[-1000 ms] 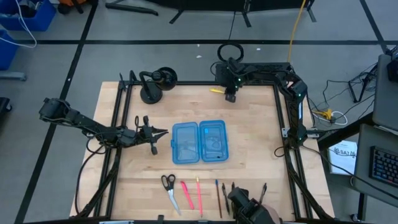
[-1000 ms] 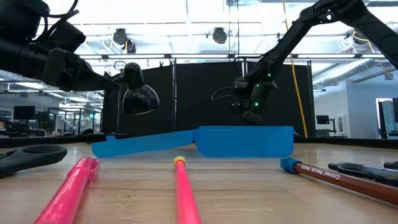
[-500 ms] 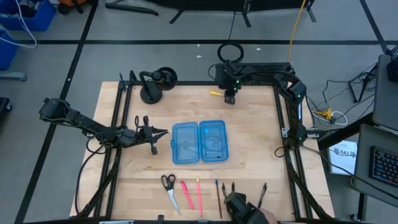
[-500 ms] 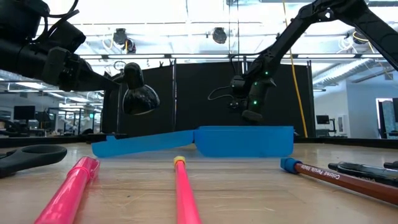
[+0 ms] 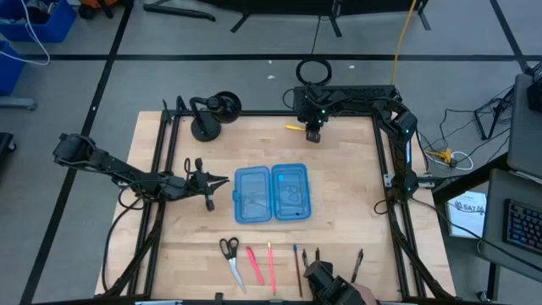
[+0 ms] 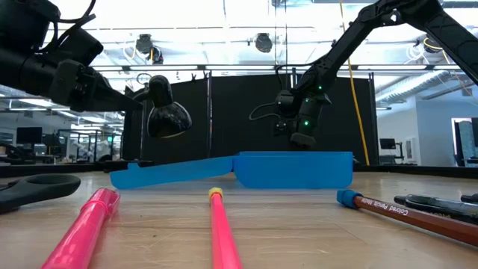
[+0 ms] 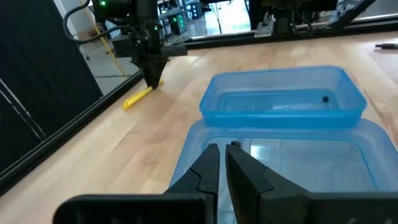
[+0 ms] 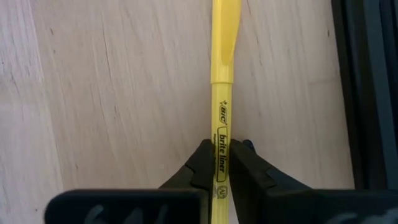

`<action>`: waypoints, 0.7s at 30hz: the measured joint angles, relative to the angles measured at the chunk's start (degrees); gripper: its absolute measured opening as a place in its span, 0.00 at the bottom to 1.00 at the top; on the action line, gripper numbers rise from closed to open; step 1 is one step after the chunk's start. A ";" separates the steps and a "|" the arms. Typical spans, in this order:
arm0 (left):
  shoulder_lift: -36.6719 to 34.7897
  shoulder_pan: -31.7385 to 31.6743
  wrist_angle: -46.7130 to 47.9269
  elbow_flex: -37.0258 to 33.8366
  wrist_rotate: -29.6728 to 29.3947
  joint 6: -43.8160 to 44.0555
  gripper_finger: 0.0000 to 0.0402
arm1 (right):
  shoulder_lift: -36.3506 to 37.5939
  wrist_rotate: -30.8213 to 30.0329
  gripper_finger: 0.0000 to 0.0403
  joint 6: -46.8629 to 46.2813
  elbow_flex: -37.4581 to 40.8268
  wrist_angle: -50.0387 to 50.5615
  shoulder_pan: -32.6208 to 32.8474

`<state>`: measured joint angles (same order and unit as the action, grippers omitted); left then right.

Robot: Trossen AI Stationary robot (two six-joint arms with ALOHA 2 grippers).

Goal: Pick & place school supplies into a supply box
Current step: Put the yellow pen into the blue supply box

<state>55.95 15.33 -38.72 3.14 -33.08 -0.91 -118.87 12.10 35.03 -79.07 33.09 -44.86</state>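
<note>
Table – highlighter pinched (wrist cam).

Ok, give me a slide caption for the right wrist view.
Right end effector closed on a yellow highlighter lying on the wooden table.

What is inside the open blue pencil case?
The blue pencil case lies open. Through both halves only the wooden table shows; no supplies are inside. One tiny dark speck sits in the farther half, unidentifiable.
</note>
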 joint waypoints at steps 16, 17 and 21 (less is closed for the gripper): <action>0.02 0.00 0.02 0.00 0.02 1.38 0.08 | 8.40 -0.33 0.05 -0.02 0.17 -0.84 2.21; 0.02 0.02 0.02 0.00 0.00 1.42 0.08 | 9.22 -1.18 0.05 0.10 0.16 -0.80 2.62; 0.02 0.00 -0.04 0.00 0.00 1.40 0.08 | 11.79 -3.13 0.05 -0.10 0.25 0.57 4.72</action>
<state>55.96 15.33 -38.76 3.14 -33.08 0.50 -107.08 8.97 34.92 -78.83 33.66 -40.15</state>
